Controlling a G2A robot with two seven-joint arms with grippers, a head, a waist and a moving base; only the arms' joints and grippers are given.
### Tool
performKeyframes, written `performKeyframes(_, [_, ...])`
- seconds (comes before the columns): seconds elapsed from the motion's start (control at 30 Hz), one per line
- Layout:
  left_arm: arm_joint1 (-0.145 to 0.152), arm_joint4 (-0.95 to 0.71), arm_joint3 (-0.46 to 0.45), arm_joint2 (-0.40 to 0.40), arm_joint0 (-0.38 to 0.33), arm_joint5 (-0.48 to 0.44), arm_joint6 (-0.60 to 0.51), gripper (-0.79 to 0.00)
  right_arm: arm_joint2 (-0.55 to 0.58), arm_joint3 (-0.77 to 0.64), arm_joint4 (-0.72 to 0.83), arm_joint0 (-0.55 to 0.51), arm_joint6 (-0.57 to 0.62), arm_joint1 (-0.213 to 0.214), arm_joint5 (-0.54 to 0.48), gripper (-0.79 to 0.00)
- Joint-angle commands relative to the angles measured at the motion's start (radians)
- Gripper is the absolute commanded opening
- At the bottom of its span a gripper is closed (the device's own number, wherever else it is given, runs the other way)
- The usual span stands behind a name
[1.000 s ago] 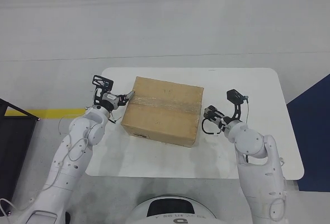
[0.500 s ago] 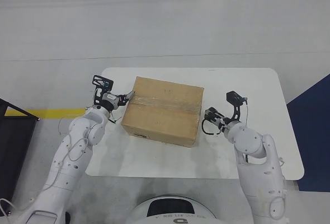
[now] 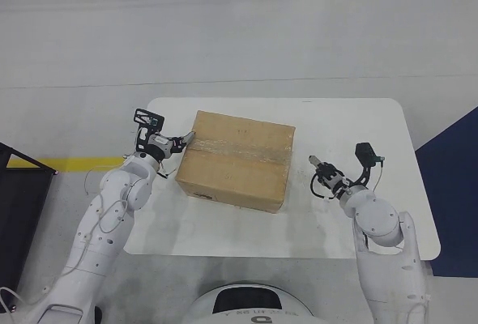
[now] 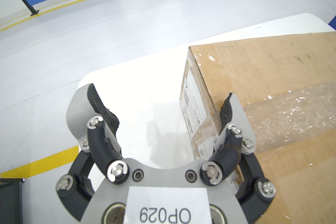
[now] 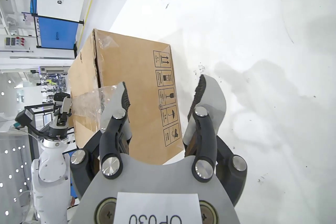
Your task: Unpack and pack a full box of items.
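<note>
bright even light | soft shadow beside box | glare on tape

A closed box, taped across its top, sits slightly askew on the white table. The left gripper is at the box's left end, by the tape, up against the top edge. The right gripper hangs over the table just beside the box's right end, apart from it. A yellow line crosses the floor.
</note>
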Motion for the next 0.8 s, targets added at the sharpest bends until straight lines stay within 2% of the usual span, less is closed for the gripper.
performKeyframes(0.0, [0.0,0.0,0.0,0.0,0.0,0.0,0.0,0.0,-0.001,0.001,-0.002,0.001,0.002,0.0,0.001,0.0])
performKeyframes(0.17, [0.0,0.0,0.0,0.0,0.0,0.0,0.0,0.0,-0.001,-0.001,0.005,0.002,-0.003,0.0,-0.004,0.0])
performKeyframes(0.23, [0.0,0.0,0.0,0.0,0.0,0.0,0.0,0.0,0.007,-0.017,0.06,-0.005,-0.037,-0.002,-0.027,0.0])
performKeyframes(0.33, [0.0,0.0,0.0,0.0,0.0,0.0,0.0,0.0,0.033,-0.117,0.186,-0.037,-0.148,-0.009,-0.072,0.0])
performKeyframes(0.4, [0.0,0.0,0.0,0.0,0.0,0.0,0.0,0.0,0.021,-0.183,0.217,-0.054,-0.173,-0.011,-0.084,0.0])
performKeyframes(0.53, [0.0,0.0,0.0,0.0,0.0,0.0,0.0,0.0,-0.055,-0.237,0.214,-0.027,-0.09,-0.007,-0.076,0.0])
performKeyframes(0.77, [0.0,0.0,0.0,0.0,0.0,0.0,0.0,0.0,-0.055,-0.237,0.214,-0.027,-0.09,-0.007,-0.076,0.0])
